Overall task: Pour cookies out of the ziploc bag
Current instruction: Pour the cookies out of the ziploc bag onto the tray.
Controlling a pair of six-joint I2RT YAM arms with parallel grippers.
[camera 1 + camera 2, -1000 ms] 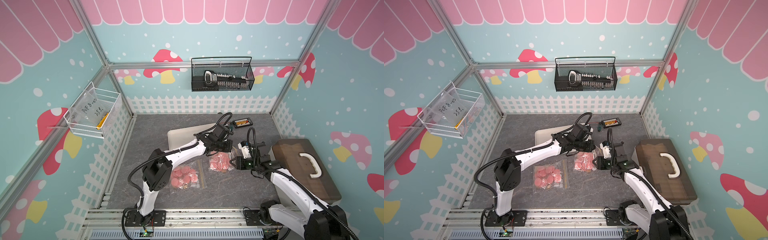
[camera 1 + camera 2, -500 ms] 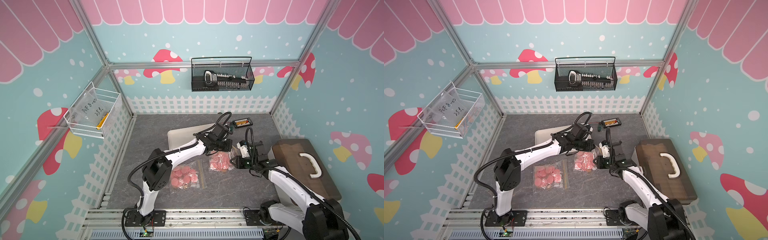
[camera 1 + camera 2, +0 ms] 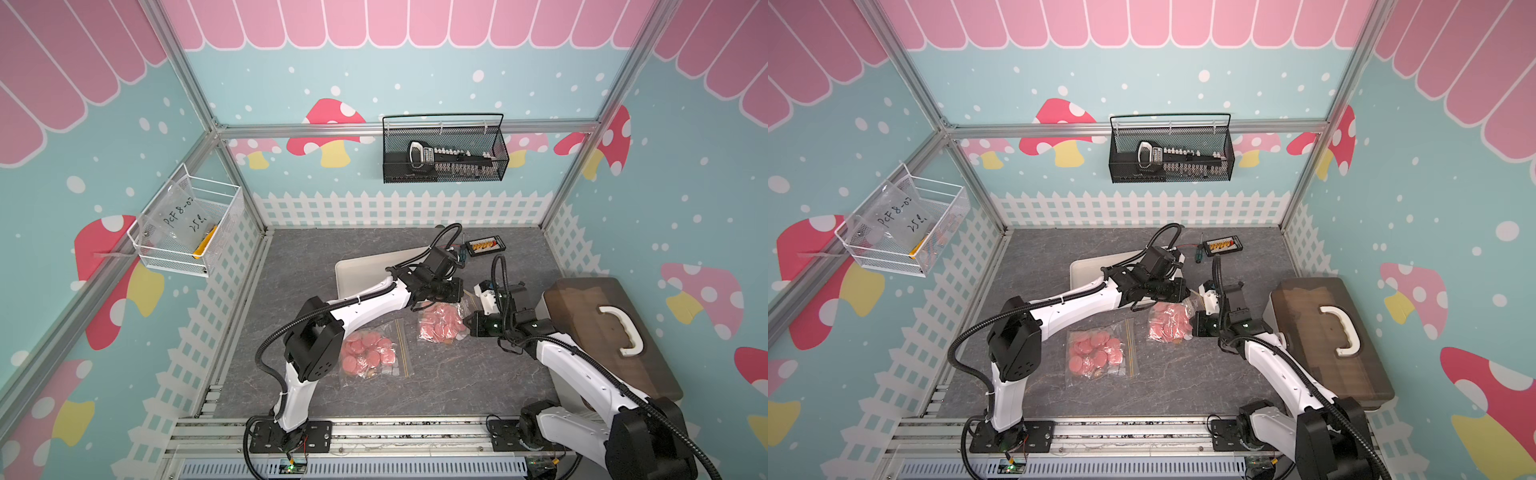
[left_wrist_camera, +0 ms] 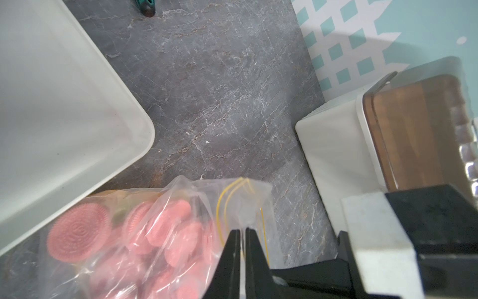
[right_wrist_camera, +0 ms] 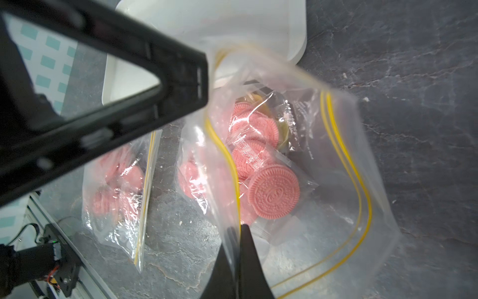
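A clear ziploc bag (image 3: 440, 326) (image 3: 1169, 322) full of pink round cookies (image 5: 274, 192) lies on the grey table just in front of the white tray (image 3: 361, 270). Its yellow-lined mouth gapes in the right wrist view. My left gripper (image 4: 241, 230) (image 3: 459, 297) is starting to open at the bag's rim, with only a thin gap between its jaws. My right gripper (image 5: 236, 227) (image 3: 467, 324) is shut on the opposite wall of the mouth, one finger inside the film and one outside. The cookies are all inside the bag, some in glossy wrappers.
A second sealed bag of pink cookies (image 3: 372, 353) (image 5: 116, 186) lies flat nearer the front. A white box with a brown lid (image 3: 602, 332) stands at the right. A small black device (image 3: 484, 246) and a screwdriver (image 3: 1199, 253) lie behind.
My right gripper's jaws have closed on the mouth's near wall. The left arm has stayed at the bag's far rim.
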